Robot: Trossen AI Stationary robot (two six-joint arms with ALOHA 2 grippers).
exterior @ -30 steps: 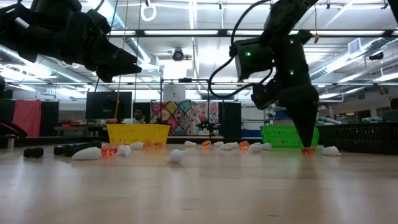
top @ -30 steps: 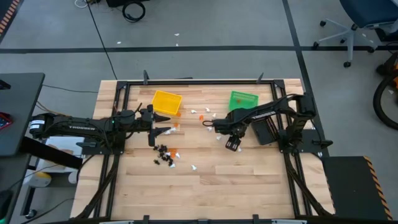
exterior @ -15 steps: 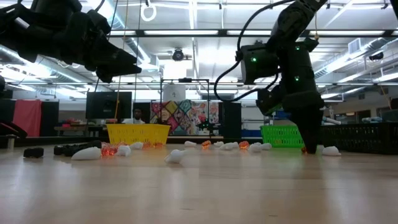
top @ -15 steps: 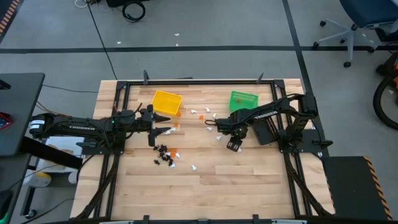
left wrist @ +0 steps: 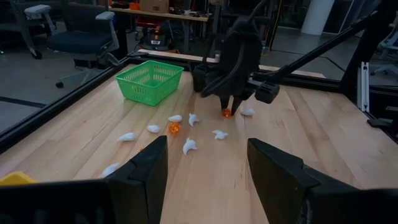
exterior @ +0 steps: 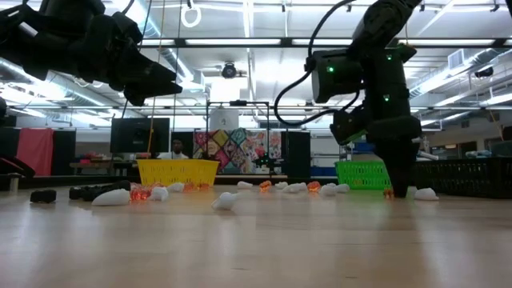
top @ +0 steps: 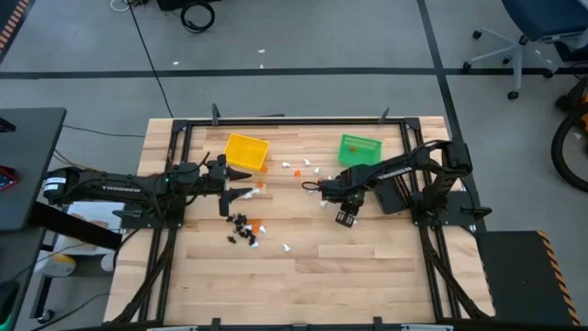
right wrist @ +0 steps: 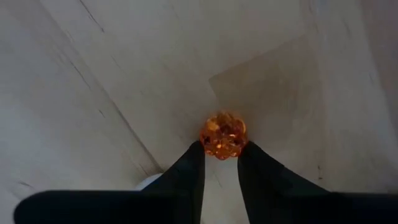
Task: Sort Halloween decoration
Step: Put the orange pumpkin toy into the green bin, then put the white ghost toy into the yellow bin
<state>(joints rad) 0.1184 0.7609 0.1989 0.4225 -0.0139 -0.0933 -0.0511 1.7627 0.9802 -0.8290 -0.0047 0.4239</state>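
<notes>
Orange and faceted, one Halloween trinket [right wrist: 222, 135] sits on the wooden table [top: 367, 276] pinched between the tips of the right gripper [right wrist: 221, 149], which points straight down near the green bin [top: 359, 147]. The left gripper [left wrist: 205, 163] hangs released above the table near the yellow bin [top: 246, 151], with scattered white trinkets [left wrist: 189, 145] ahead of it.

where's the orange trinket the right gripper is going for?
Orange trinket lies on the table between the right gripper fingertips, near the green bin, a white trinket beside it.
</notes>
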